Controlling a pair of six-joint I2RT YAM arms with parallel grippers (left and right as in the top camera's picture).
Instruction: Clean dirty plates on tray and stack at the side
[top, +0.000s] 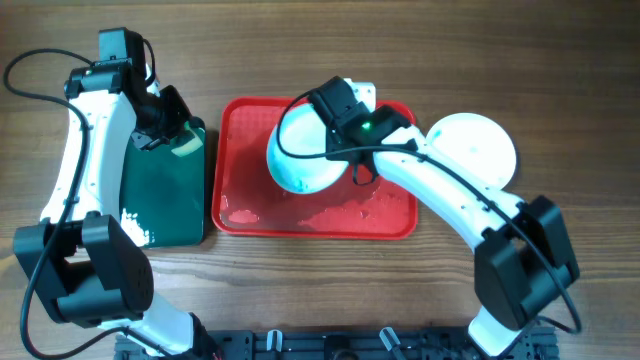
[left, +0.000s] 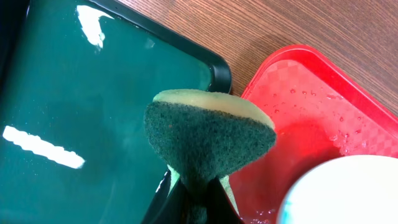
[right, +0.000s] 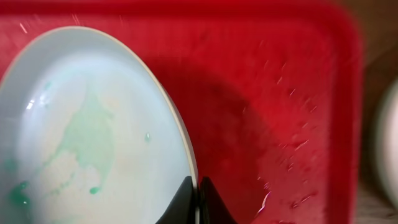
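Note:
A white plate (top: 300, 155) with a teal-green smear is held tilted over the red tray (top: 385, 215). My right gripper (top: 352, 172) is shut on its right rim; in the right wrist view the jaws (right: 198, 198) pinch the rim of the plate (right: 81, 137) above the wet tray (right: 280, 93). My left gripper (top: 172, 135) is shut on a green and yellow sponge (left: 208, 137) above the gap between the dark green tray and the red tray (left: 317, 99). The plate's edge shows in the left wrist view (left: 348, 190). White plates (top: 475, 150) lie on the table right of the tray.
A dark green tray with a black rim (top: 165, 200) lies left of the red tray; it also shows in the left wrist view (left: 93, 93). Water drops lie on the red tray's floor. A black rail runs along the table's front edge (top: 330, 345).

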